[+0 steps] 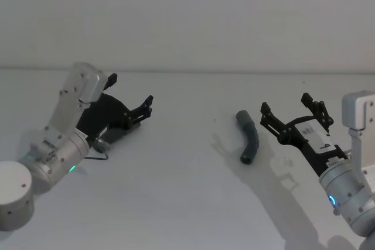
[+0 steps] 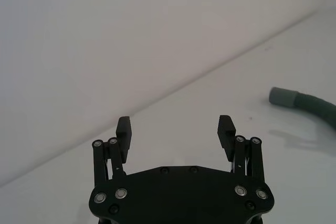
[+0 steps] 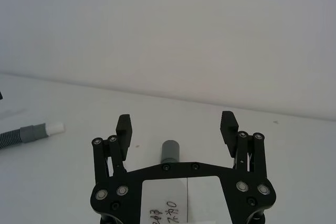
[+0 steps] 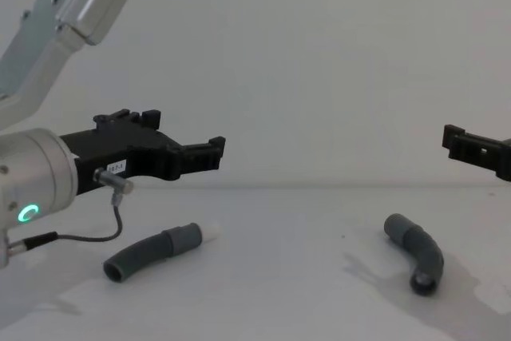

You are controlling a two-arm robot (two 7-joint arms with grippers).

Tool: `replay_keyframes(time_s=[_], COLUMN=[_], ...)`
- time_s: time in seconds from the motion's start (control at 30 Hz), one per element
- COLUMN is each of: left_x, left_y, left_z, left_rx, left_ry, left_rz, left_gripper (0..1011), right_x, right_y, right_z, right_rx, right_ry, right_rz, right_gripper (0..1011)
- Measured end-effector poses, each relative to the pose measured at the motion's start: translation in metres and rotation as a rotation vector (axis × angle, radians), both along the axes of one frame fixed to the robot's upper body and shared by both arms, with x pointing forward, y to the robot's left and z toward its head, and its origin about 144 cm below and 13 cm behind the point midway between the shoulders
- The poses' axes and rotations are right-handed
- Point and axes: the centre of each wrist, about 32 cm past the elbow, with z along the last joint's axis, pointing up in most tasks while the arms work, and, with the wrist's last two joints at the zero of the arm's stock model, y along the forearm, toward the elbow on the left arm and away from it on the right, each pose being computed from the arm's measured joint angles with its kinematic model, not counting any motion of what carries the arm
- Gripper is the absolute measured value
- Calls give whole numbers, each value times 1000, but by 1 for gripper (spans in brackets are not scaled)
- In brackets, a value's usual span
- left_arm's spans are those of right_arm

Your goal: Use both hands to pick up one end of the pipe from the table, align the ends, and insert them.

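Left to right: my left hand, opened wide, hovers over the spigot piece on the bench, and the socket piece lies before my right hand, likewise spread; I judge grasping is next, each hand descending onto its piece.

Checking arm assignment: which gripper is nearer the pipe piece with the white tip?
Left. The left gripper hovers above the white-tipped piece; the right gripper is across the table, by the other piece.
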Motion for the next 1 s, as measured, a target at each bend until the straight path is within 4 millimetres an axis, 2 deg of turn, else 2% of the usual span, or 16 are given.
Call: replay_keyframes(time_s=[0.57,1.0], left_x=[27,37], left_y=[44,64], left_z=[20,20], left_rx=[73,77], left_ry=[197,315], left_rz=[-162,-172], left_gripper=[1001,1001], right_x=[0,0], right_y=[0,0], right_z=[0,0], right_rx=[0,0], right_ry=[0,0], right_rz=[0,0], right_gripper=[1001,1001])
